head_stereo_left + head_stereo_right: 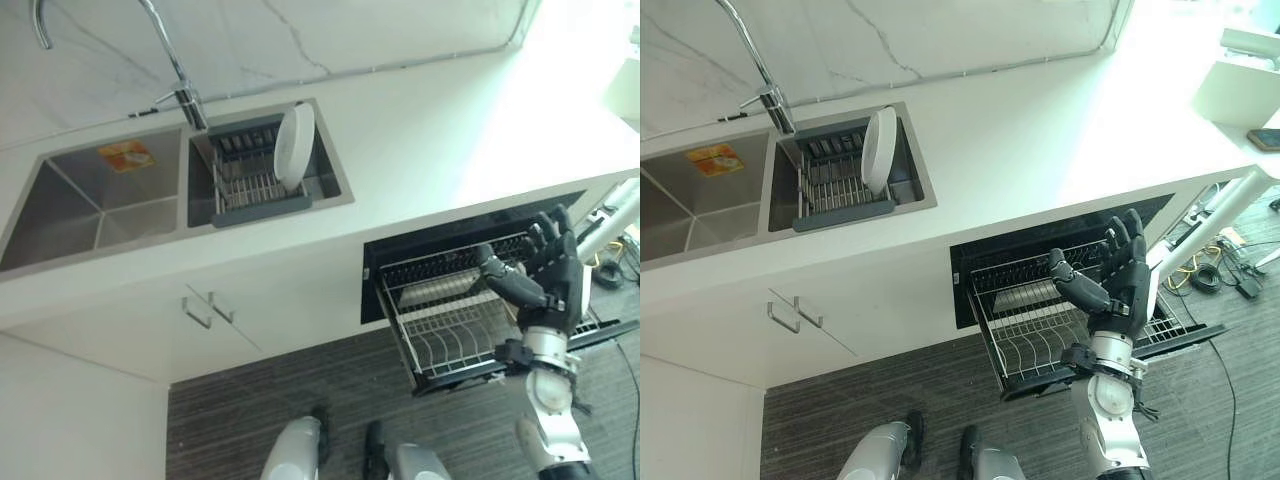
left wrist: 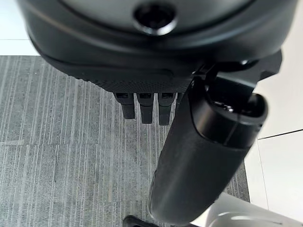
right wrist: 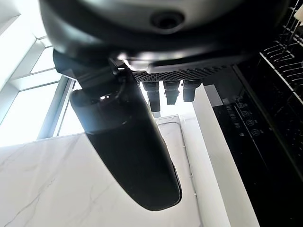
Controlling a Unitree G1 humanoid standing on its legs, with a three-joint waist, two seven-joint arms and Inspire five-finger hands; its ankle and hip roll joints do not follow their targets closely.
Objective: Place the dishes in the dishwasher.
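A white plate [image 1: 294, 146] stands on edge in a dark grey wire rack [image 1: 250, 195] inside the right basin of the sink. Below the counter the dishwasher's wire rack [image 1: 440, 345] is pulled out, with a beige dish partly visible in it. My right hand [image 1: 552, 272] is raised in front of this rack's right part, open, fingers straight and pointing up, thumb [image 3: 128, 146] spread, holding nothing. In the left wrist view my left hand [image 2: 203, 156] hangs open above the grey floor, also holding nothing.
A tall faucet [image 1: 172, 62] rises behind the double sink; the left basin [image 1: 70, 215] has an orange patch [image 1: 125, 155] at its back. White cabinet doors with two handles [image 1: 207, 306] sit under the sink. Striped grey floor [image 1: 260, 400] lies below.
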